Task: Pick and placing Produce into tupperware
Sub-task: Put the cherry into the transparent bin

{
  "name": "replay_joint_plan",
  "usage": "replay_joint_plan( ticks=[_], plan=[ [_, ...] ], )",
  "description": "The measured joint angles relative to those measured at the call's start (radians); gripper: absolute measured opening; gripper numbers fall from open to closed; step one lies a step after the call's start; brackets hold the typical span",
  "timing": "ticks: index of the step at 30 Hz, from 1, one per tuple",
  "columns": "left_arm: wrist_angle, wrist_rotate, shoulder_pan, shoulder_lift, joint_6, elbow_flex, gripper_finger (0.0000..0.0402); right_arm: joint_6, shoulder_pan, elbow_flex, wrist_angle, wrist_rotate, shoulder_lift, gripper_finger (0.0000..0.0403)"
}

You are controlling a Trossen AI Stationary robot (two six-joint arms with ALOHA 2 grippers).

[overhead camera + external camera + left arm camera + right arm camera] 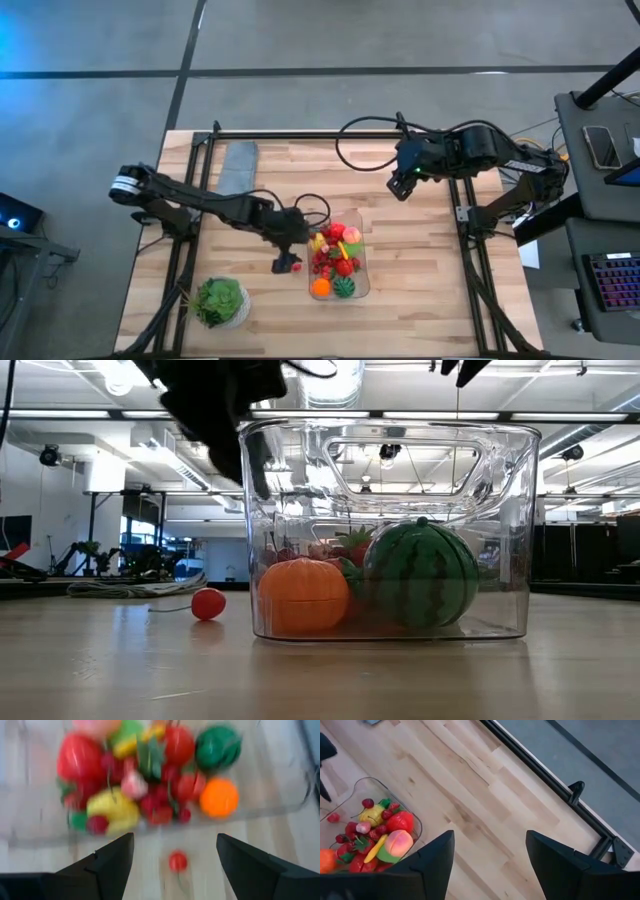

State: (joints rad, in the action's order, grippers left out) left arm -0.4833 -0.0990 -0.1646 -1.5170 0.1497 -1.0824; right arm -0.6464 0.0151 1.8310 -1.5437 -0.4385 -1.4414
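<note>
The clear tupperware [364, 278] stands on the table right of centre. It holds mixed produce: an orange ball [302, 596], a striped green ball [422, 575], and red, yellow and pink pieces [115, 807]. One small red berry [177, 861] lies on the wood just outside the container's left wall, also showing in the low view [207, 603]. My left gripper [175, 840] hovers open above that berry, a finger to either side, touching nothing [288, 264]. My right gripper [490, 835] waits open, raised near the far right of the table [400, 188].
A leafy plant in a white pot [220, 302] stands at the near left corner. A grey-blue folded cloth [238, 165] lies at the far left. Black frame rails [300, 134] run along the table's edges. Bare wood lies between the container and the right rail.
</note>
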Motion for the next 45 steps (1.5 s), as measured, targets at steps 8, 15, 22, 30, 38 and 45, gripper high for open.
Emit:
replay_joint_plan(
  ticks=[8, 15, 22, 30, 38, 45],
  plan=[
    [-0.086, 0.031, -0.053, 0.004, 0.003, 0.075, 0.0270, 0.000, 0.000, -0.004, 0.000, 0.000, 0.000, 0.0244],
    [0.104, 0.062, -0.091, -0.029, 0.081, 0.123, 0.0270, 0.001, 0.000, -0.004, -0.001, 0.000, 0.000, 0.0238],
    [0.157, 0.079, -0.098, -0.084, 0.162, 0.154, 0.0270, 0.003, 0.000, -0.004, -0.001, -0.005, 0.000, 0.0244],
    [0.228, 0.078, -0.100, -0.147, 0.185, 0.152, 0.0270, 0.004, 0.000, -0.004, -0.001, -0.005, 0.000, 0.0240],
    [0.210, 0.087, -0.100, -0.148, 0.185, 0.158, 0.0270, 0.004, 0.000, -0.004, -0.001, -0.005, -0.001, 0.0244],
    [0.212, 0.088, -0.104, -0.185, 0.186, 0.158, 0.0270, 0.007, 0.000, -0.004, -0.001, -0.003, -0.001, 0.0240]
  ],
)
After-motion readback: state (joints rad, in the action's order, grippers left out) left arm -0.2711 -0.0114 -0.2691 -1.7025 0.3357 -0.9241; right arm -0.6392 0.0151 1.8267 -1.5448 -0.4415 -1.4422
